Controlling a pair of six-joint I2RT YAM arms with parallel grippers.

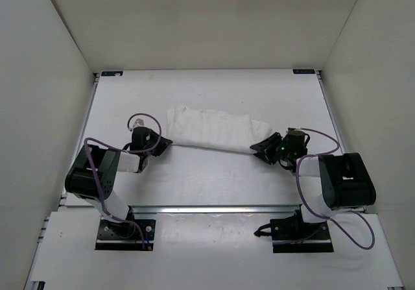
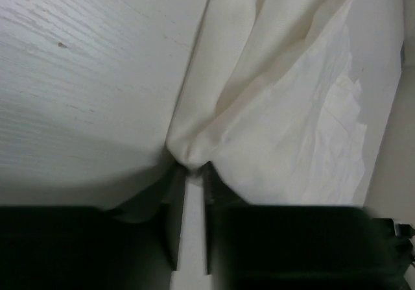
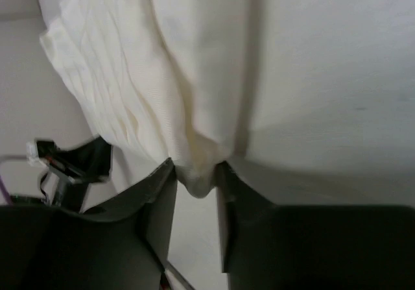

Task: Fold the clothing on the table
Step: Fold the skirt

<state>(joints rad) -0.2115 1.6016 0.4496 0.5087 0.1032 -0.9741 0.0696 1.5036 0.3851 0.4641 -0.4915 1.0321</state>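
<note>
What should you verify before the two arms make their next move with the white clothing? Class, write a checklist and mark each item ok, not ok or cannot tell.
1. The left gripper has a bunch of the clothing between its fingers: ok.
2. The right gripper has cloth gathered between its fingers: ok.
3. The clothing lies wholly on the table, away from its edges: ok.
4. The cloth is flat and smooth: not ok, as long folds run toward both grips.
5. Each pinch is firm enough to lift without slipping: cannot tell.
</note>
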